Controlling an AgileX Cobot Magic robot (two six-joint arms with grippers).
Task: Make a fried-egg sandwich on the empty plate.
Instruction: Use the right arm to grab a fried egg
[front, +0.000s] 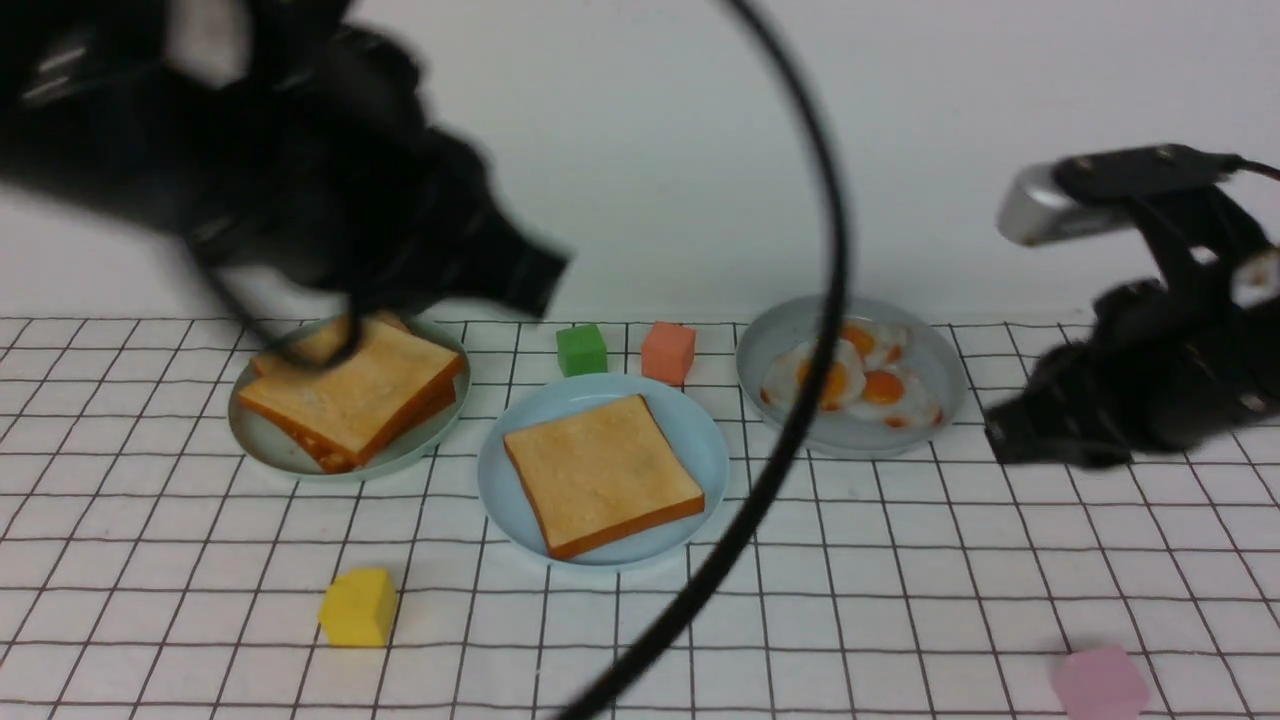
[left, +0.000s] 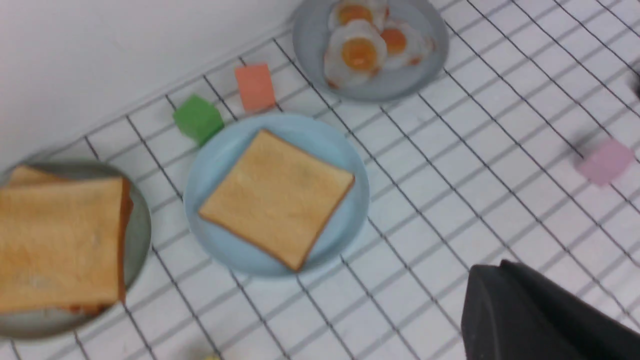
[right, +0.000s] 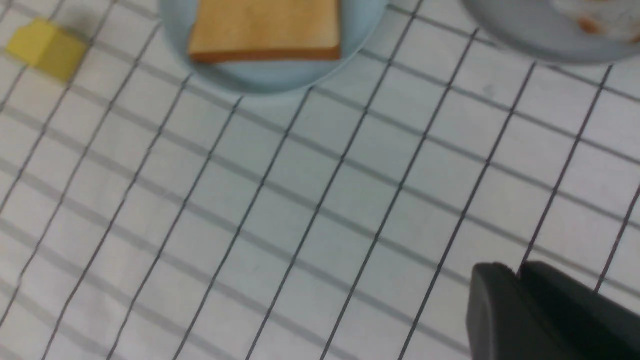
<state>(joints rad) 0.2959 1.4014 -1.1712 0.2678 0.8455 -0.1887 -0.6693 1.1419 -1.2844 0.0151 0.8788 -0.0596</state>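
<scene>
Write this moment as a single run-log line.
stage: first toast placed | blue plate: one toast slice | eggs: on grey plate | left claw: shut | right claw: beside grey plate, mostly shut

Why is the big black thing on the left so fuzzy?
Front view: the left arm and cable look smeared, close to the lens; the middle toast is sharp. Left wrist view: the pink cube is fuzzy. Right wrist view: the grid lines look soft.

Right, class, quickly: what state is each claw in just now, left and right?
Left claw: closed, with nothing visible in it.
Right claw: mostly closed; nothing visible in it.
</scene>
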